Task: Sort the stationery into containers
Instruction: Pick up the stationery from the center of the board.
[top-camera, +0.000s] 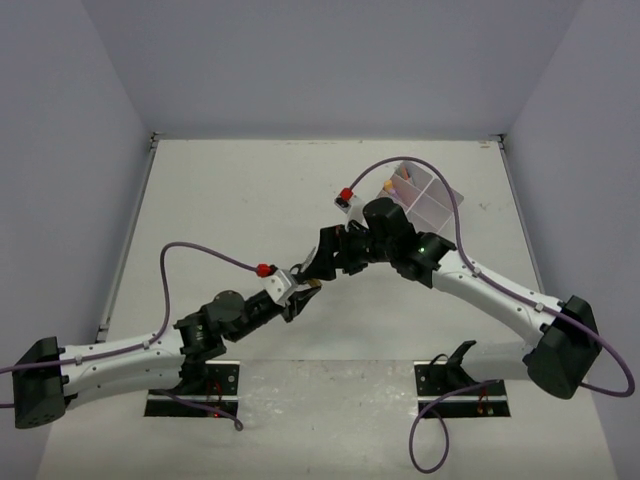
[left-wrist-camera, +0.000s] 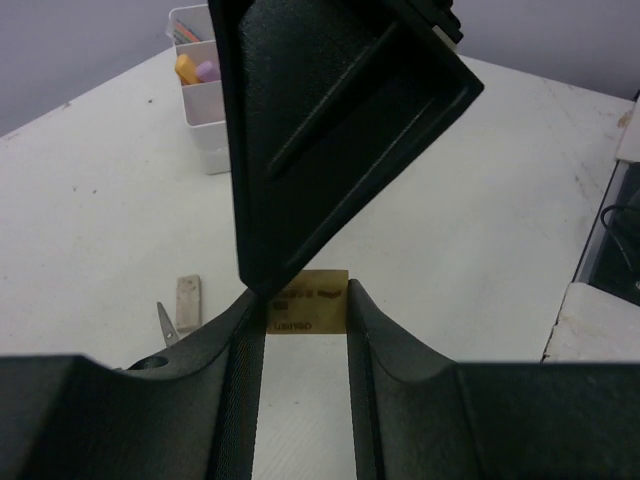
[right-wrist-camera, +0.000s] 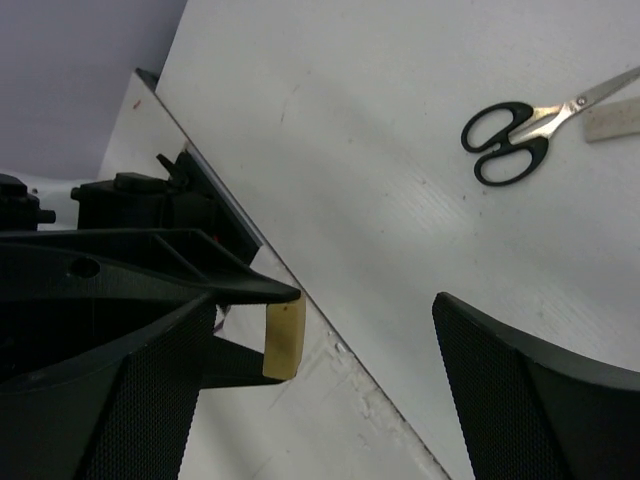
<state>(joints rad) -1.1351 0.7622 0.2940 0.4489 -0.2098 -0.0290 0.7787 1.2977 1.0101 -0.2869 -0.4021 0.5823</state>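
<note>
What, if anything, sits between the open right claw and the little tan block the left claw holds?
Nothing visible. The tan block, pinched in the left gripper, sits inside the gap of the open right gripper, close beside one finger.

We mark the right gripper (right-wrist-camera: 365, 300) close ahead of the left gripper (left-wrist-camera: 305, 300), blocking forward passage; bare table (left-wrist-camera: 480, 230) ahead-right is free; ahead-left we see eraser (left-wrist-camera: 187, 303) and scissors (left-wrist-camera: 165, 325) lying low, container (left-wrist-camera: 205, 110) standing beyond them.

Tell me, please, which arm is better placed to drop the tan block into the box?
Right, probably: the open right gripper flanks the tan block held by the left gripper, and the box stands to the right.
</note>
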